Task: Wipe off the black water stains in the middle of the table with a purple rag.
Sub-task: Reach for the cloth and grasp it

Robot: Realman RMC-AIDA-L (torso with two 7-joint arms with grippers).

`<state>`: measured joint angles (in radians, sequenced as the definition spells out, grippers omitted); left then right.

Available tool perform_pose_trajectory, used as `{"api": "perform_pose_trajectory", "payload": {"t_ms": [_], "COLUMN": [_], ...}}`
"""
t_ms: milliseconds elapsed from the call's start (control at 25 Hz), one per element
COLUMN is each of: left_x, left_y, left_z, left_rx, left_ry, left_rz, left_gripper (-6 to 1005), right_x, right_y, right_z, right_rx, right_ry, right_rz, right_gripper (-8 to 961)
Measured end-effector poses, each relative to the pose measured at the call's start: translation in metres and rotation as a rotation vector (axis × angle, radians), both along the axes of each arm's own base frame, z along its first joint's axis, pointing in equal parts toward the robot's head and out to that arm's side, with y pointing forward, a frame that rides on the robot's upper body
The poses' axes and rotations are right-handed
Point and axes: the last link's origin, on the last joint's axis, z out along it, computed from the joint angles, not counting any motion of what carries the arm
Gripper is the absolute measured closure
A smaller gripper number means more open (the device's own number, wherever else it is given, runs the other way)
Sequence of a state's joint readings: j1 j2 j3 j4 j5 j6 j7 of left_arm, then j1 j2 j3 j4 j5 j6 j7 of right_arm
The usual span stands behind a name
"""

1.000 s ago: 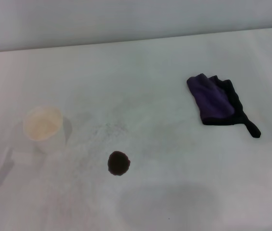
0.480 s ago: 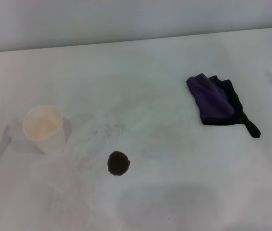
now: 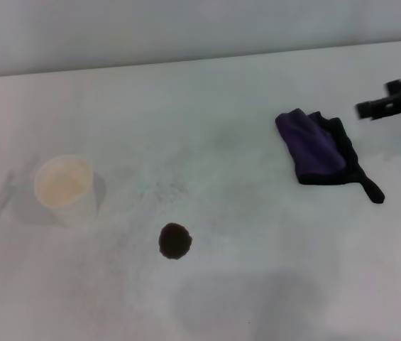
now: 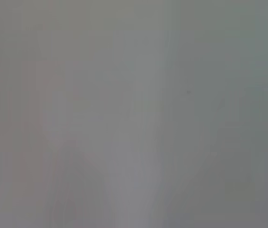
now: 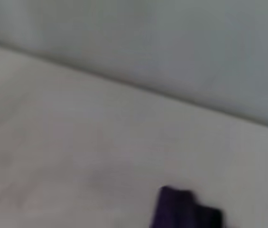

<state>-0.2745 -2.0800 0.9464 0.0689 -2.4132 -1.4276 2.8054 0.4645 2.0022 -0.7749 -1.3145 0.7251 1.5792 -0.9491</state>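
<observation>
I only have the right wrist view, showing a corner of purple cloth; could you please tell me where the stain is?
Observer: The round black water stain lies on the white table, left of the deep-purple rag, nearer the robot.
Operator: Anything near it?
Observer: A white paper cup stands upright further left, apart from it.
Operator: And my arm?
Observer: The right hand is just right of the rag, apart from it.

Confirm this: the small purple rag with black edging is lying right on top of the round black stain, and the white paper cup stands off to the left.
Not quite. In the head view the small purple rag with black edging lies apart from the round black stain, which is uncovered. The white paper cup does stand off to the left.
</observation>
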Motion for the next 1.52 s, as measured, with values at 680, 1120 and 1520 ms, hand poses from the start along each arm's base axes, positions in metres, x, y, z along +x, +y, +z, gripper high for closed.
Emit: {"api": "perform_pose_trajectory", "payload": {"t_ms": [680, 1120, 1520], "left_x": [0.010, 0.008, 0.007], "left_y": [0.016, 0.017, 0.015], "left_z": [0.007, 0.007, 0.008], "left_rx": [0.020, 0.020, 0.020], "left_ry": [0.042, 0.047, 0.054], "left_rz": [-0.052, -0.042, -0.046], "left_gripper": [115, 116, 116], "right_x": [-0.016, -0.020, -0.024], "right_y": [0.038, 0.049, 0.058], "right_z": [-0.079, -0.105, -0.131], "right_rx": [-0.178, -0.196, -0.235], "right_ry": [-0.242, -0.328, -0.418], "right_rz": [0.021, 0.000, -0.020], "right_gripper": [87, 88, 190]}}
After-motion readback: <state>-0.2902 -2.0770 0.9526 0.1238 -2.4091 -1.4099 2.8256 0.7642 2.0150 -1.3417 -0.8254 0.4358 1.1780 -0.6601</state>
